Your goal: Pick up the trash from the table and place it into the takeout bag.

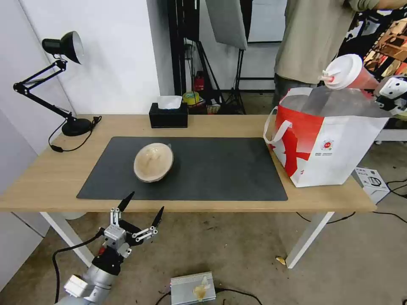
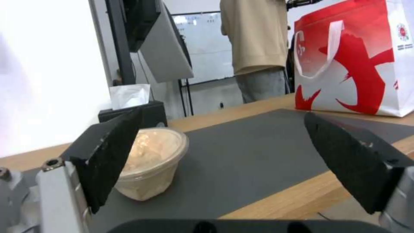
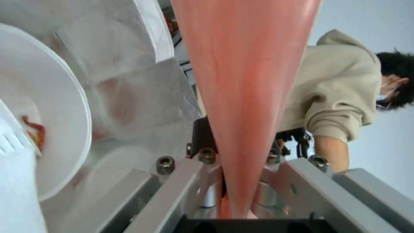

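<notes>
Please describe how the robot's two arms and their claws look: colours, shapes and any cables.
The left claw has two slim black pointed fingers on silver-grey metal links, mounted on a black wrist and a pale grey arm, with a black cable looping beside it. The right claw has a white and grey body with dark parts; the right wrist view shows grey metal links with silver hex bolts.

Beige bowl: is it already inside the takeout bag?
No, the beige bowl sits on the dark mat on the table, well apart from the takeout bag.
</notes>
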